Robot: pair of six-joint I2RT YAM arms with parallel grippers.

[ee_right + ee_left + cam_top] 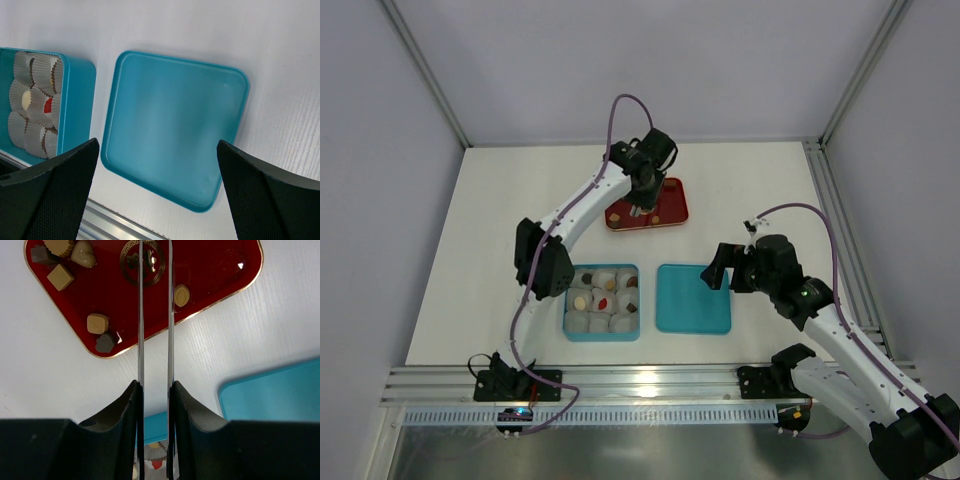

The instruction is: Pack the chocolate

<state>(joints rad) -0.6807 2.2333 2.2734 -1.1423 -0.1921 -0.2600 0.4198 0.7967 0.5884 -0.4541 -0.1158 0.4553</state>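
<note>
The left gripper [637, 211] hung over the red tray [215, 270], blades narrowly parted and empty, one tan chocolate [181, 295] just beside one blade, the rest beyond the other.

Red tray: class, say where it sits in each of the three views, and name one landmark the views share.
Top external: red tray at upper centre, on the far side of the table.
Left wrist: across the top of the picture.
Right wrist: not in it.
Shared landmark: the teal lid, seen in all three.
</note>
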